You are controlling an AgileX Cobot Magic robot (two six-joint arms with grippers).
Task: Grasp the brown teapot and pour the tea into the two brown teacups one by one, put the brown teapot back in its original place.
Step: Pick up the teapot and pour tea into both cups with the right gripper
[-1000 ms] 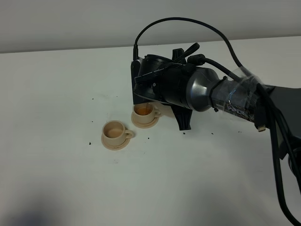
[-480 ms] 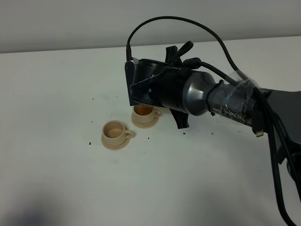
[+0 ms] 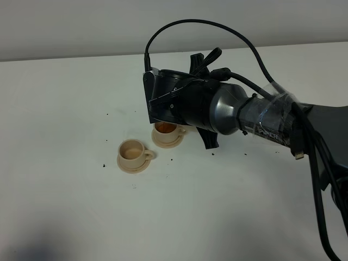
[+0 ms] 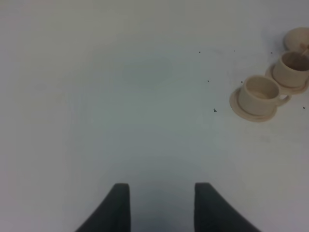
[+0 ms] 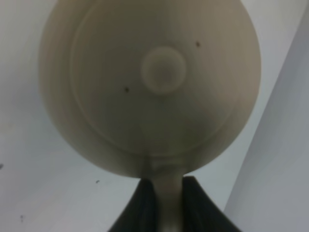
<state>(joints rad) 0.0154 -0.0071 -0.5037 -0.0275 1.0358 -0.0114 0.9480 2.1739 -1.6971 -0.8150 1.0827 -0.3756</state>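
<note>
From my station this looked like a robotics lab bench, not a home or a kitchen: a bare white tabletop [image 3: 65, 206] ran back to a blank pale wall [image 3: 81, 27]. A black robot arm [image 3: 217, 106] reached across it, trailing a loose black cable [image 3: 191, 21] and wrapped in clear tape [image 3: 272, 111] partway along. The only props I saw were a plain tea set, a tan teacup [image 3: 132, 151], a second teacup [image 3: 166, 129] and a brown teapot [image 5: 154, 82], with a few dark specks [image 3: 104, 164] on the surface.
</note>
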